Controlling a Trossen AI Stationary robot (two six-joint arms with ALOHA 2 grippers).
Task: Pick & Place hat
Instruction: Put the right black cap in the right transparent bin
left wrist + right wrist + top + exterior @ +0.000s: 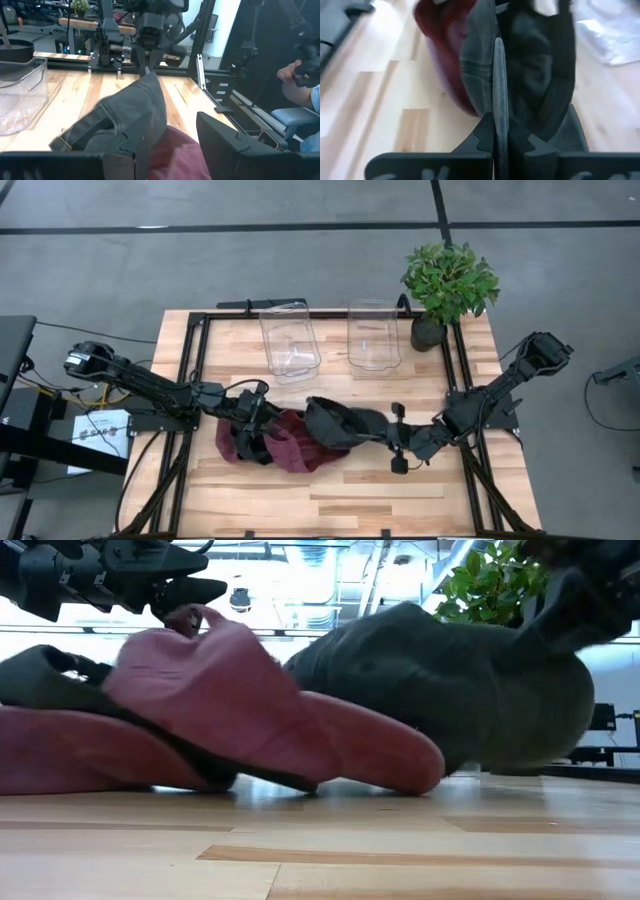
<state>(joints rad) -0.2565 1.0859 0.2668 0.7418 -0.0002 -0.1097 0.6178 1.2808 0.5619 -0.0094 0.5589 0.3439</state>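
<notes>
Grey hat (340, 425) sits pinched by its crown edge in the right end effector (392, 433), the rest trailing away toward the left arm, long axis across the bench (400, 490). Left end effector (250, 425), part-open, hovers over the red hat (290, 442) alongside.

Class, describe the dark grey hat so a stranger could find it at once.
Start at the potted plant at the wooden table's far right corner, then move toward the near middle. There lies the grey hat, its edge pinched in the right claw. Unlike the maroon hat it overlaps, it is charcoal-coloured.
</notes>
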